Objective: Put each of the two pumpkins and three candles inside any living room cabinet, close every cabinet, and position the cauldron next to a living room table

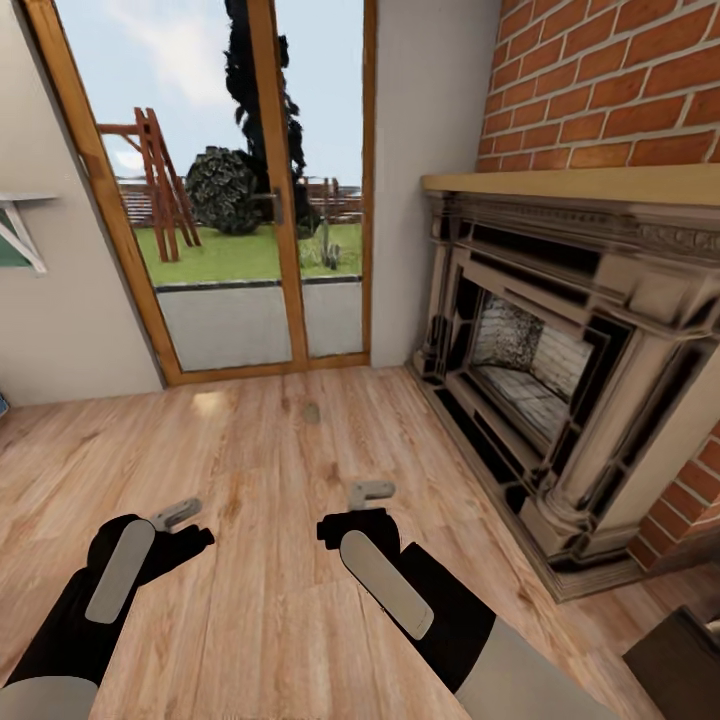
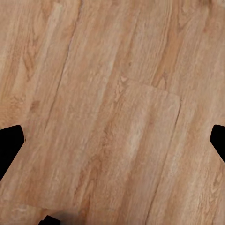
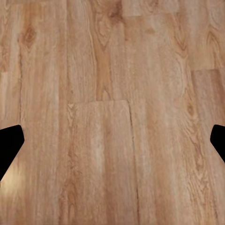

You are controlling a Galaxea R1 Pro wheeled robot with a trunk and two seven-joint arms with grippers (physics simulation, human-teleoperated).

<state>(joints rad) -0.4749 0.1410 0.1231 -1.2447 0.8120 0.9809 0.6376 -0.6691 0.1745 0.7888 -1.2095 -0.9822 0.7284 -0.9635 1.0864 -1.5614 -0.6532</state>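
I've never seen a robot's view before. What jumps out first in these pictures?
The big brick fireplace with its pale wooden mantel fills the right side of the room. Ahead on the left, a wood-framed glass door looks out on a green garden. In the foreground, two black arms reach over the light plank floor, the left gripper and right gripper holding nothing.

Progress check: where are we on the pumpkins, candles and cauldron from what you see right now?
Nothing here shows as done. The head view faces the glass garden door and the brick fireplace across bare plank floor. The left gripper and right gripper are both open and hold nothing; each wrist view looks down on floor. All storing, cabinet closing and cauldron placing cannot be confirmed from here.
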